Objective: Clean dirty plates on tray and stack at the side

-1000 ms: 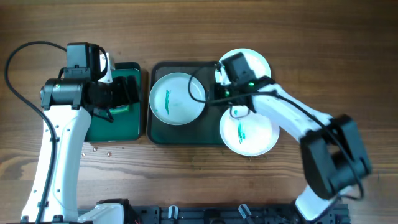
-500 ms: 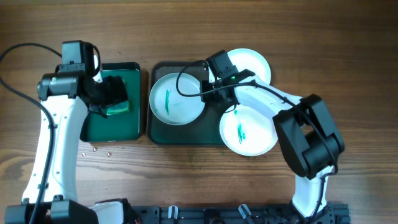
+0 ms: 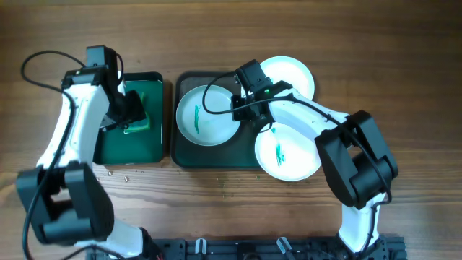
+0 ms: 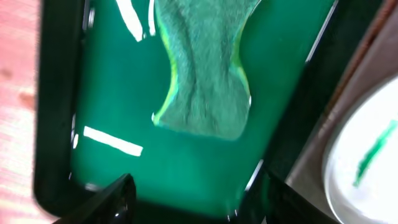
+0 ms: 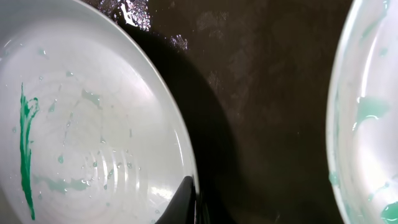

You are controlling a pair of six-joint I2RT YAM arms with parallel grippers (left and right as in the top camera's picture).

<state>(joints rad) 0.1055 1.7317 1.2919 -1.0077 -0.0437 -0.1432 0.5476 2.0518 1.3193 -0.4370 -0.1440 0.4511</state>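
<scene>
A white plate [image 3: 202, 119] with a green smear lies on the left half of the dark tray [image 3: 216, 155]. My right gripper [image 3: 244, 112] is at its right rim; in the right wrist view one finger [image 5: 196, 202] lies on the inside of the rim of this plate [image 5: 93, 124], pinching it. A second smeared plate [image 3: 289, 155] overlaps the tray's right edge and shows in the right wrist view [image 5: 367, 124]. A third plate [image 3: 296, 72] lies behind it on the table. My left gripper [image 4: 193, 202] is open above the bright green tray [image 4: 186, 168], short of the green sponge [image 4: 205, 68].
The bright green tray [image 3: 115, 148] sits left of the dark tray. A few small bits [image 3: 115, 173] lie on the wooden table in front of it. The right arm's cable loops over the plate on the tray.
My right gripper has closed on the rim of the left plate. My left arm has swung, with its gripper staying over the sponge tray.
</scene>
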